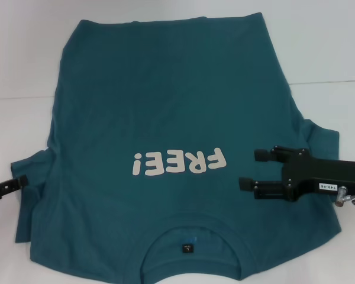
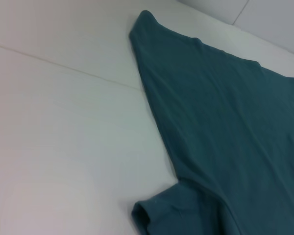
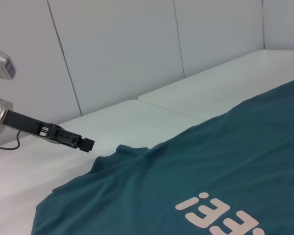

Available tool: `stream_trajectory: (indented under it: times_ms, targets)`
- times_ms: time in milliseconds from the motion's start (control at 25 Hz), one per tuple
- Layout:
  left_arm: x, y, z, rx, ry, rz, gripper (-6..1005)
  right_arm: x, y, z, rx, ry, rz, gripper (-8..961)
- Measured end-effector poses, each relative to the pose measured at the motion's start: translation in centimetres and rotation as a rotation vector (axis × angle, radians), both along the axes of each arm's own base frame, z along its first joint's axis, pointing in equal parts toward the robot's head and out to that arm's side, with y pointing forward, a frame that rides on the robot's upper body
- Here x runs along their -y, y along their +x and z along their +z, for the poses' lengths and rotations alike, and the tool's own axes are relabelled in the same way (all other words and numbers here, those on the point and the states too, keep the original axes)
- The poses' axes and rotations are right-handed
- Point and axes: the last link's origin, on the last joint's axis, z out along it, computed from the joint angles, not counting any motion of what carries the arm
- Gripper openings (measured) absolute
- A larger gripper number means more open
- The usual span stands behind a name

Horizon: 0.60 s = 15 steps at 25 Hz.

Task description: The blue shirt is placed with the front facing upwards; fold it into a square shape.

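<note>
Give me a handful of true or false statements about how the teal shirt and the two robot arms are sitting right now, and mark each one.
1. The dark teal-blue cotton T-shirt lies spread out with its cream "FREE!" lettering facing up. True.
2. The shirt is already folded into a square. False: it lies unfolded, both sleeves out.
3. The right end effector is over the shirt's right side, fingers spread. True.
4. The left end effector is clamped on the collar. False: it sits at the left sleeve's edge.
5. The collar is on the robot's near side. True.
</note>
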Motion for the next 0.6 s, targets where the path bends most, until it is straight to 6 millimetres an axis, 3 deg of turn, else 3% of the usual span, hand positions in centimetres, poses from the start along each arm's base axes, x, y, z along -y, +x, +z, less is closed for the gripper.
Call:
stream_trajectory:
  times_ms: [600]
  targets:
    - [-1.4, 0.6, -2.1, -0.052, -0.053, -0.008, 859, 0.0, -0.1, 0.0, -0.002, -0.003, -0.001, 920]
